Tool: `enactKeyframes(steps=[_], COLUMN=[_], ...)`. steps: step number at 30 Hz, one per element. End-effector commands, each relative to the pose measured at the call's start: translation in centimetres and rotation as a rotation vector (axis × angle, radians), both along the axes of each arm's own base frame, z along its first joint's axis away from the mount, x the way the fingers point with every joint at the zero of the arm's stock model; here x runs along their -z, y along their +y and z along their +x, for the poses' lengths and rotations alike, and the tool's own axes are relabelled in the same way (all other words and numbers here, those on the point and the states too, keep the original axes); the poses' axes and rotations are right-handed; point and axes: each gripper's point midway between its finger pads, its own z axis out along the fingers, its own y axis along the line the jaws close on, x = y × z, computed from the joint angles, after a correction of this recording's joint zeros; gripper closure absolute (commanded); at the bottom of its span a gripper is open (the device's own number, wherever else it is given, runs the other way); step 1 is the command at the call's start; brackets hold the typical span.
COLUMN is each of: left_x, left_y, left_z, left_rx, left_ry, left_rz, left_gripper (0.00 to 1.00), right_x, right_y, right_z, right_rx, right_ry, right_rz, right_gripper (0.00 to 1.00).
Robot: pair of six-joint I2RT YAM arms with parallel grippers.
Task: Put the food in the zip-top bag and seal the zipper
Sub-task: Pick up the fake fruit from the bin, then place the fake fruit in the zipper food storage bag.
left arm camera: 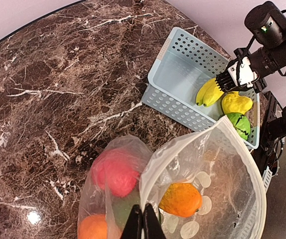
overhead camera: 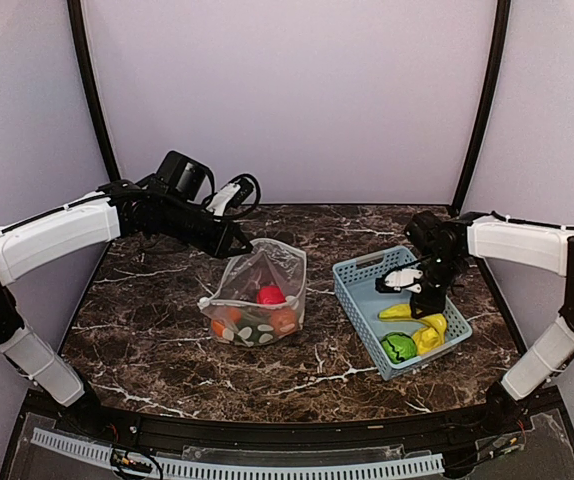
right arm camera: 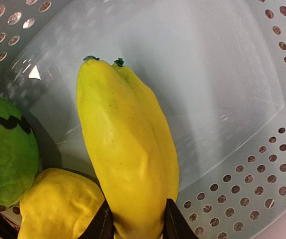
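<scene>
your top camera sits high behind the arm bases, looking down and forward over the whole desk (overhead camera: 147, 300). your left wrist camera looks down past the left claw (left arm camera: 144, 218), close on the zip-top bag (left arm camera: 232, 164), and reaches across to the basket (left arm camera: 183, 69). your right wrist camera sits very close inside that basket, on the bananas (right arm camera: 123, 149), which all three views share.

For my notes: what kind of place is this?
Likely a robot lab booth: plain walls enclose a marble-look table, with a left arm and a right arm mounted at its near edge.
</scene>
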Motion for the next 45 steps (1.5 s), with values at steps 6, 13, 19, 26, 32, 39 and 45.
enactKeyframes(steps=[6, 13, 19, 26, 32, 39, 45], left_x=[0.2, 0.8, 0.3, -1.1, -1.4, -1.9, -3.2], left_y=[0.5, 0.1, -0.4, -1.9, -2.9, -3.4, -4.0], left_z=[-0.1, 0.8, 1.5, 0.8, -0.9, -2.0, -3.1], left_rx=[-0.008, -0.02, -0.028, 0.04, 0.124, 0.159, 0.216], left_ry=[0.01, 0.029, 0.053, 0.072, 0.103, 0.101, 0.098], left_rz=[0.0, 0.035, 0.041, -0.027, -0.065, -0.062, -0.108], left_gripper=[0.99, 0.99, 0.99, 0.99, 0.99, 0.99, 0.99], right_x=[-6.0, -14.4, -18.8, -23.3, -27.5, -30.7, -26.4], right_y=[1.9, 5.9, 9.8, 17.0, 23.0, 27.8, 30.3], right_z=[2.8, 3.9, 2.2, -1.3, -4.1, -5.0, -5.4], right_rx=[-0.006, -0.077, -0.194, -0.429, -0.587, -0.662, -0.718], right_ry=[-0.158, -0.286, -0.321, -0.315, -0.259, -0.245, -0.26], right_rz=[0.095, 0.344, 0.522, 0.652, 0.797, 0.955, 0.834], right_gripper=[0.87, 0.93, 1.0, 1.0, 1.0, 1.0, 1.0])
